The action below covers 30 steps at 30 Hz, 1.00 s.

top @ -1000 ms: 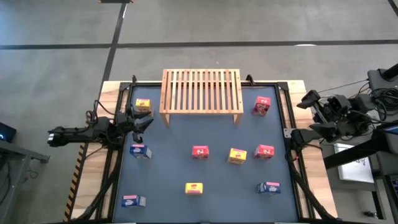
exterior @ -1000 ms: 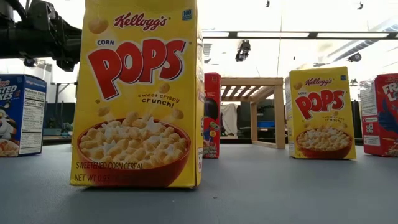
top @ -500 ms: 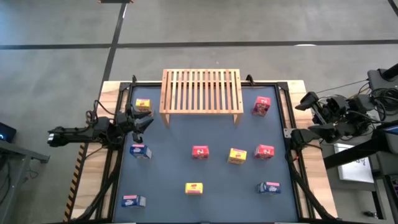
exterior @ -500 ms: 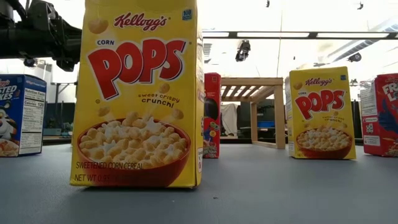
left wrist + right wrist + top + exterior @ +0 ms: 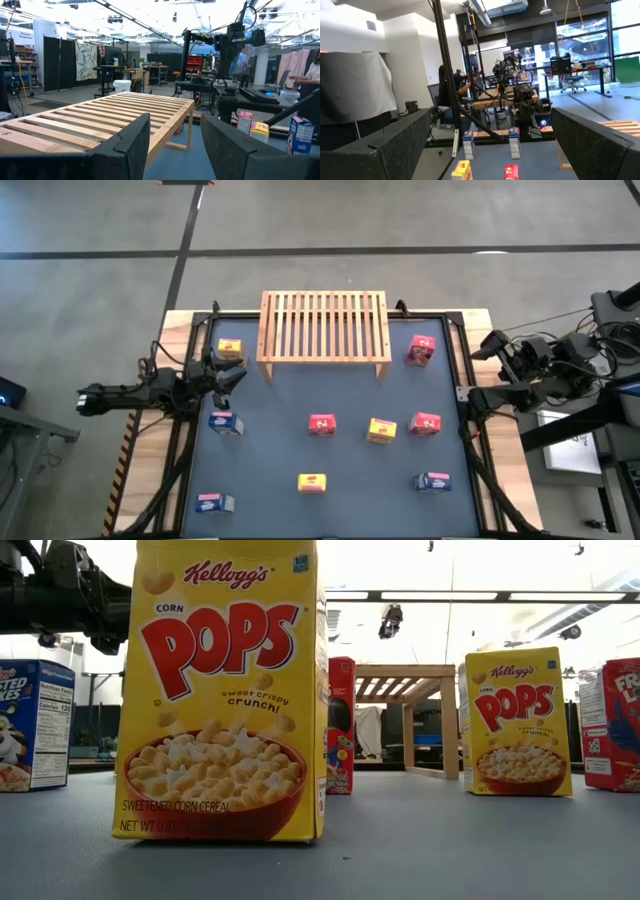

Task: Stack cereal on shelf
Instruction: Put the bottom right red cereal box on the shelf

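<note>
The wooden slatted shelf [image 5: 323, 327] stands on its short legs at the table's far middle. Nine small cereal boxes stand on the dark mat: yellow [image 5: 229, 348], [image 5: 380, 430], [image 5: 312, 482]; red [image 5: 421, 350], [image 5: 322, 424], [image 5: 425, 423]; blue [image 5: 224, 422], [image 5: 432, 481], [image 5: 214, 503]. My left gripper [image 5: 228, 373] is open and hovers between the far-left yellow box and the blue box beside it, facing the shelf [image 5: 100, 120]. My right gripper [image 5: 488, 345] is open and hangs over the table's right edge, touching nothing.
A black frame rail [image 5: 463, 370] borders the mat on the wooden table. In the low view a yellow box [image 5: 225, 690] stands close in front, and another yellow box [image 5: 517, 720] stands to its right. A person [image 5: 451, 87] is in the room beyond the table.
My right gripper has sunk a little. The boxes and the shelf stand as before.
</note>
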{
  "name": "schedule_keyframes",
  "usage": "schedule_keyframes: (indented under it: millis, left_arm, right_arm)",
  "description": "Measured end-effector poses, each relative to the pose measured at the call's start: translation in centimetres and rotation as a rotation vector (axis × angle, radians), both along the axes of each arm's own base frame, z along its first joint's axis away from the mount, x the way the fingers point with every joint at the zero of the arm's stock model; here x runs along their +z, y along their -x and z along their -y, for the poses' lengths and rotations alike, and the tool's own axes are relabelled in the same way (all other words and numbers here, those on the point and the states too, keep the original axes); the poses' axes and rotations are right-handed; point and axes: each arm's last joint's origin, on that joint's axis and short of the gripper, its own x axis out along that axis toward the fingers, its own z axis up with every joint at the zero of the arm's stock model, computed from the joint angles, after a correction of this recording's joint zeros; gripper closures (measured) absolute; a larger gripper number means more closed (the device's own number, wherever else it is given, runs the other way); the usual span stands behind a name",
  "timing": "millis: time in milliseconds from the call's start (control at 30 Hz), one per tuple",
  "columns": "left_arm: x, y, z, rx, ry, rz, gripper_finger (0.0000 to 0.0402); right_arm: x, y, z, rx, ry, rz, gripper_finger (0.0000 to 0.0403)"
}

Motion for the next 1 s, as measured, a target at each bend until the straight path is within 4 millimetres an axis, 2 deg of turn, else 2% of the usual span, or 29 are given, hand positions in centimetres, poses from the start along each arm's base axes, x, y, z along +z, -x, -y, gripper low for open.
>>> schedule_keyframes:
  millis: [167,333,1000]
  left_arm:
    - [0.01,0.0,0.0,0.0,0.0,0.0,0.0242]
    - [0.01,0.0,0.0,0.0,0.0,0.0,0.0242]
    - [0.01,0.0,0.0,0.0,0.0,0.0,0.0242]
  right_arm:
    - [-0.05,-0.01,0.0,-0.003,0.01,-0.003,0.0005]
    - [-0.22,-0.08,0.24,-0.084,-0.015,-0.026,0.0005]
    - [-0.6,-0.19,0.28,-0.103,-0.023,-0.07,0.0005]
